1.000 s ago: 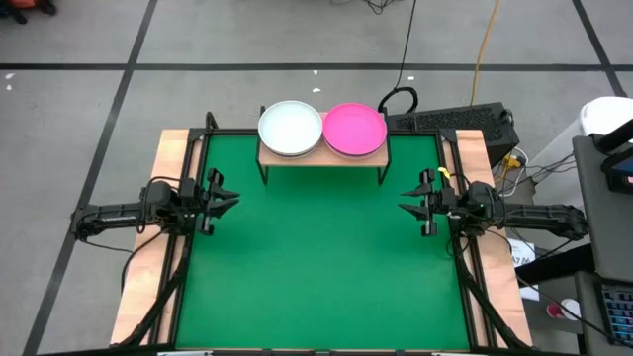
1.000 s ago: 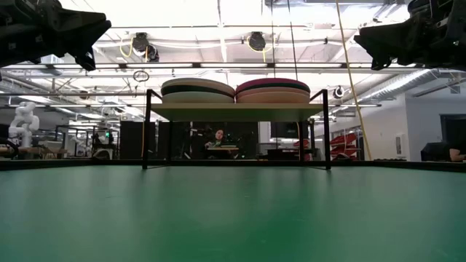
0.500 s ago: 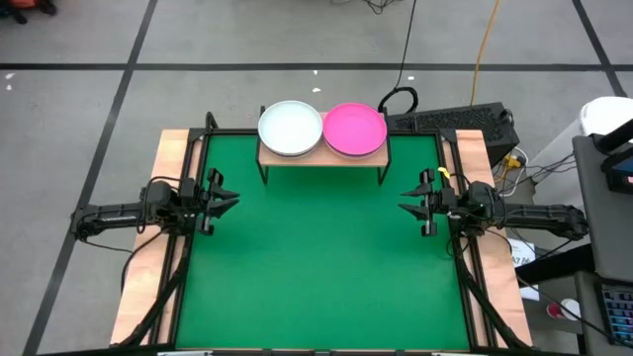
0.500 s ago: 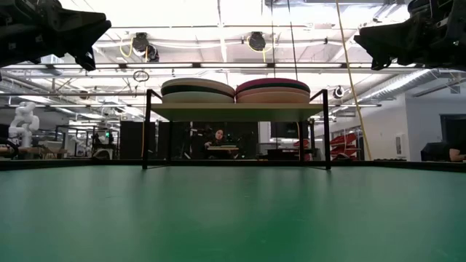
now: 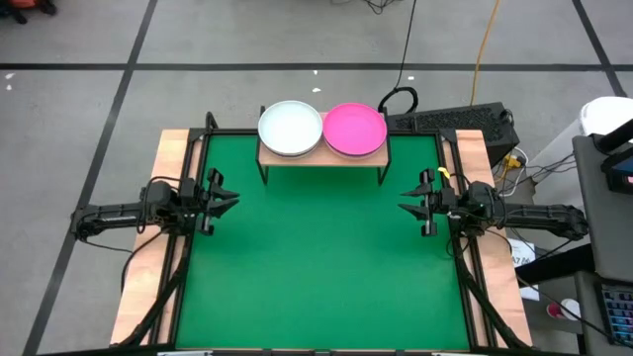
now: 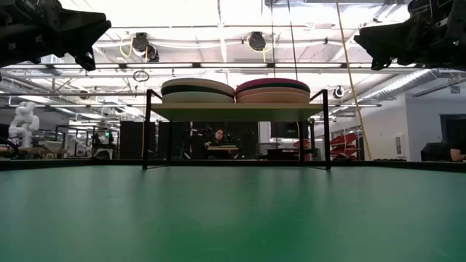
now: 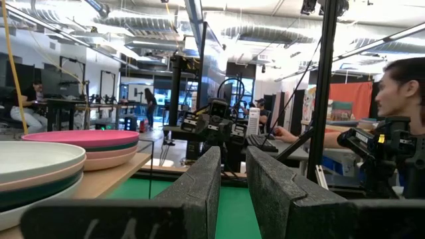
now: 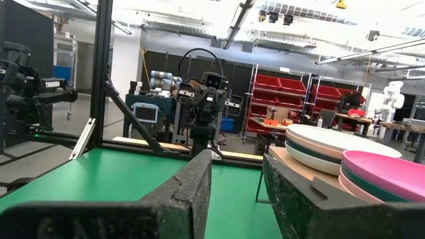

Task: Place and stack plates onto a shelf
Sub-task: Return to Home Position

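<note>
Fingers on both arms hang released and empty: left fingers (image 7: 196,189) and right fingers (image 8: 182,192) wait at opposite counter (image 5: 316,267) edges, unmoved this last second. White-topped plates (image 5: 290,128) and magenta-topped plates (image 5: 354,129) sit stacked side by side on the shelf (image 5: 321,158), so the job looks done.

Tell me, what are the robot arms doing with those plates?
Nothing is being carried right now. The round plastic plates sit in two stacks on the small light-wood shelf with black legs: a white-topped stack and a magenta-topped stack. The left gripper and right gripper hang above the green mat's side edges, fingers open and empty.
</note>
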